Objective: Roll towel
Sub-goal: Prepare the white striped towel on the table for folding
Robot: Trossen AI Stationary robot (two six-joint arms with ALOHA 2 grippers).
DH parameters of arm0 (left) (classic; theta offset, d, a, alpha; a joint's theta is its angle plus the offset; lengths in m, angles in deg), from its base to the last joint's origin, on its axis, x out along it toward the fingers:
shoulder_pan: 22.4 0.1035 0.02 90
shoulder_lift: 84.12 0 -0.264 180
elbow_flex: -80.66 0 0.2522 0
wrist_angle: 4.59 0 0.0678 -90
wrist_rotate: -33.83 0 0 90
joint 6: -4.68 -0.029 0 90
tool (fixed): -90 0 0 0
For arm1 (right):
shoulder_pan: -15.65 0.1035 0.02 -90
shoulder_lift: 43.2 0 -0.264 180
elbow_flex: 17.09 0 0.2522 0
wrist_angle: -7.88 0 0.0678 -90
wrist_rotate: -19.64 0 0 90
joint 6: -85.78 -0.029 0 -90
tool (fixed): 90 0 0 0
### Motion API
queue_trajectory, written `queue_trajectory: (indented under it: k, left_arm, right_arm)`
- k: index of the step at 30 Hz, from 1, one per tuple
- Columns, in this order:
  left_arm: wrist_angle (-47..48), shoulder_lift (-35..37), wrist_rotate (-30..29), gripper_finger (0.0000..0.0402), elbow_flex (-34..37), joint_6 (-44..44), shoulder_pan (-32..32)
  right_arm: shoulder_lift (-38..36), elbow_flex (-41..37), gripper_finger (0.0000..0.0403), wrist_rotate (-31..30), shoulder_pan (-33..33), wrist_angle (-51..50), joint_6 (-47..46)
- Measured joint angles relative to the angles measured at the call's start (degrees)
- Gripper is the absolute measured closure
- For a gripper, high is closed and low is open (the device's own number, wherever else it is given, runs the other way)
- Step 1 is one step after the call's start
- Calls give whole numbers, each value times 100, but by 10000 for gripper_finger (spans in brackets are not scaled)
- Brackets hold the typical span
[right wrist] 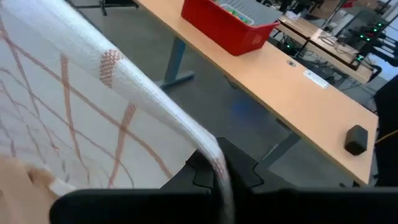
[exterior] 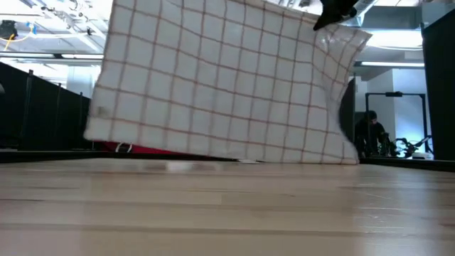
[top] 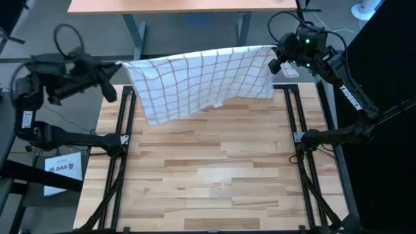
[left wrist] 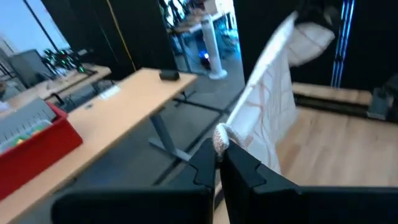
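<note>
The towel (top: 201, 81), white with a grid of thin reddish-brown lines, hangs spread in the air above the table's far edge, held at its two upper corners. In the low view the towel (exterior: 220, 85) hangs as a sheet, its lower edge just above the table top. My left gripper (top: 117, 65) is shut on the towel's left upper corner. My right gripper (top: 276, 52) is shut on the right upper corner. My left gripper pinches the towel's upper left corner (left wrist: 221, 138) between its two fingers, a small bunch of cloth sticking out past the tips. The fingers come about level from the table's left side. The towel hangs below, clear of the table. My right gripper pinches the towel's upper right corner edge (right wrist: 214, 163) between its two fingers, coming from the table's right side. The top edge (right wrist: 124, 81) runs drawn out away from the fingers. The cloth hangs below, lifted clear of the table.
The wooden table top (top: 208, 175) lies bare in front of the towel. Black frame rails (top: 120, 149) run along both sides of the table. Beyond the far edge stands a long desk (right wrist: 292, 81) with a red bin (right wrist: 227, 25). A person (exterior: 370, 131) is in the room behind.
</note>
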State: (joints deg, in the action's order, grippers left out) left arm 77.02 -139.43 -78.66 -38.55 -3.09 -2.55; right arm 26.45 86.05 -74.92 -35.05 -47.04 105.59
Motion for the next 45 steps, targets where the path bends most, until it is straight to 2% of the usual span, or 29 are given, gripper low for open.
queue_trajectory:
  k: [4, 8, 16, 23, 34, 38, 41, 45]
  left_arm:
    - [185, -163, 50, 402, -401, -51, 84]
    - [619, -345, 159, 402, -400, 167, 84]
    - [1098, -509, 759, 402, -396, 886, -113]
    - [1174, -743, 756, 402, 80, 1808, -1406]
    - [492, -2091, 351, 402, 775, 2411, -3661]
    - [151, -2893, 985, 402, 780, 2479, -3943]
    - [-553, -3358, 1572, 401, 790, 2630, -4037]
    - [-1756, -3862, 1745, 401, 772, 2759, -4244]
  right_arm:
    - [9, 0, 403, -1, 118, -108, 16]
    - [128, 2, 403, 82, 196, -140, 5]
    - [950, 2, 403, 337, 414, -177, 0]
    - [1630, 0, 403, 622, 555, 513, 0]
    - [2367, 0, 403, 630, 895, 996, -25]
    - [2417, -2, 403, 624, 1078, 1106, 84]
    - [2414, -2, 403, 624, 1246, 925, 286]
    - [2380, 0, 403, 624, 1490, 472, 584]
